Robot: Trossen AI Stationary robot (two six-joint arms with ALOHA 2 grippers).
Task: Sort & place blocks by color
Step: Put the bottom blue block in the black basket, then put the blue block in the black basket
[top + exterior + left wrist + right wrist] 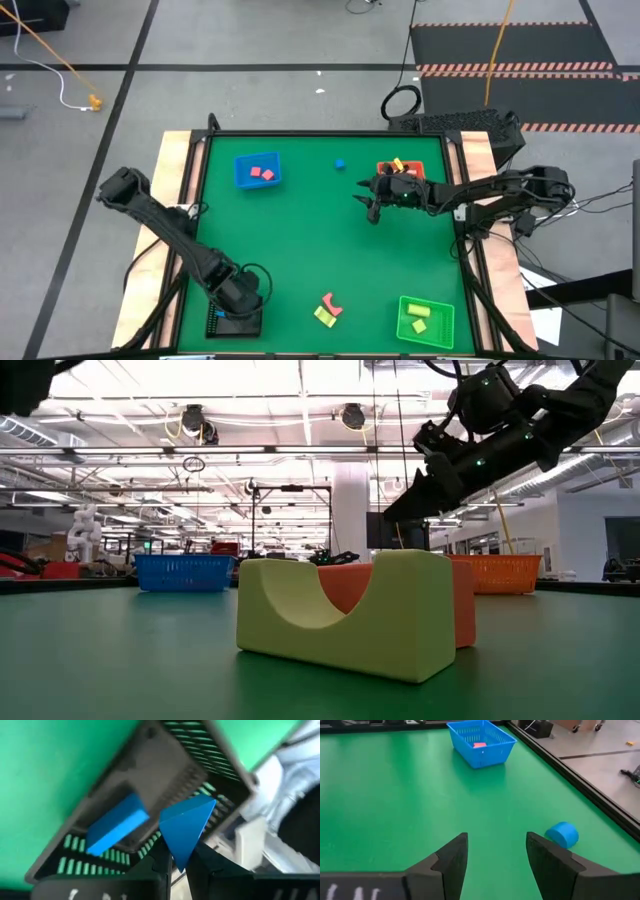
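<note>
My left gripper hovers over the black tray at the table's near left, shut on a blue wedge block. A blue bar lies inside that tray. My right gripper hangs open above the table beside the red tray. A blue cylinder lies on its side on the mat just ahead of it. A yellow arch and a pink-red arch rest together near the table's near edge. Pink-red blocks sit in the blue tray. My left gripper pinches the blue wedge block by its narrow lower corner between the two fingers. The block is lifted clear above the black tray, its broad face turned toward the camera.
The red tray holds yellow blocks, and the green tray at the near right holds yellow blocks too. Bare green mat lies between the trays. Wooden strips and black rails edge the table's sides.
</note>
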